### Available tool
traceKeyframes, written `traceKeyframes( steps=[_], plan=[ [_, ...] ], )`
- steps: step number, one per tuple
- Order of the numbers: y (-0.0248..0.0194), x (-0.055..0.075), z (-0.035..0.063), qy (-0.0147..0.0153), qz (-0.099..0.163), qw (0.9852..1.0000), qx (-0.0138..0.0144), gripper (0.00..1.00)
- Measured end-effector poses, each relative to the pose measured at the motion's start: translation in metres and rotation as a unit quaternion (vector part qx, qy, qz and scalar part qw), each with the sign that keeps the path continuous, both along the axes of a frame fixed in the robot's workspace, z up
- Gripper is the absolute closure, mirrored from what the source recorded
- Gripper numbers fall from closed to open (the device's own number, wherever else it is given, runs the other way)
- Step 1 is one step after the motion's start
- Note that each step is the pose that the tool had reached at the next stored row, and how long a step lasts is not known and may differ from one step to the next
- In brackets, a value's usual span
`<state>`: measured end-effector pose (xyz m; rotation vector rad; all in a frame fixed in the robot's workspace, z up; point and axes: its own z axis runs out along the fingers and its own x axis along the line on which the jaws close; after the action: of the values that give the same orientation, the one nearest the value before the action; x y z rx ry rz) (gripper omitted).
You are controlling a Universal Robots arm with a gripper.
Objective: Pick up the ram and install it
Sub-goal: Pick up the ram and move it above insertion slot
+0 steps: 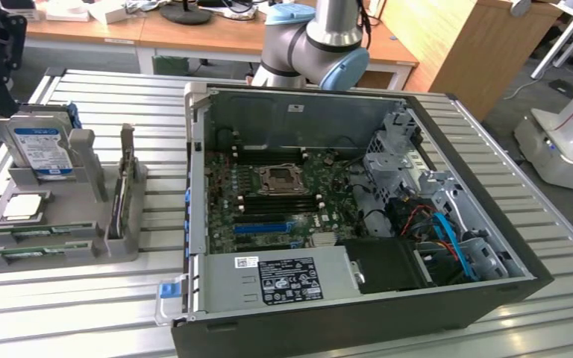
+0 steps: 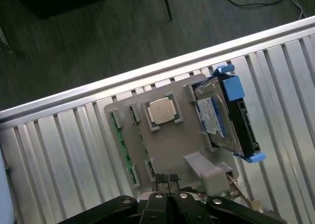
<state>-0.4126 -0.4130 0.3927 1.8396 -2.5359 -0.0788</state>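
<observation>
the ram, a long thin green circuit-board stick, is standing on its long edge in a slot at the near end of a grey moulded holder tray, with a second stick like it just nearer. a square silver cpu chip is sitting beyond them, and a blue-labelled silver hard drive is standing at the far end. the black gripper is hanging above the tray, clear of the ram, its fingers drawn together and holding nothing. a clean pick is likely asking for fingers spread across the stick's flat faces, mid-length, with a straight lift clear of the chip. the tray is resting on a slatted aluminium table, at the exterior view's left of an open black computer case. wooden desks are standing beyond.
</observation>
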Motion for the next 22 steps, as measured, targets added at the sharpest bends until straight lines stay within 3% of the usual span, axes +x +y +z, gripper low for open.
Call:
traceKeyframes(
  steps=[5, 11, 22],
  plan=[
    [0.0000, 0.0000, 0.0000, 0.0000, 0.028, 0.9996, 0.0000, 0.89],
    [0.0000, 0.0000, 0.0000, 0.0000, 0.061, 0.9981, 0.0000, 0.89],
    [0.0000, 0.0000, -0.0001, 0.0000, 0.084, 0.9965, 0.0000, 0.89]
  ],
)
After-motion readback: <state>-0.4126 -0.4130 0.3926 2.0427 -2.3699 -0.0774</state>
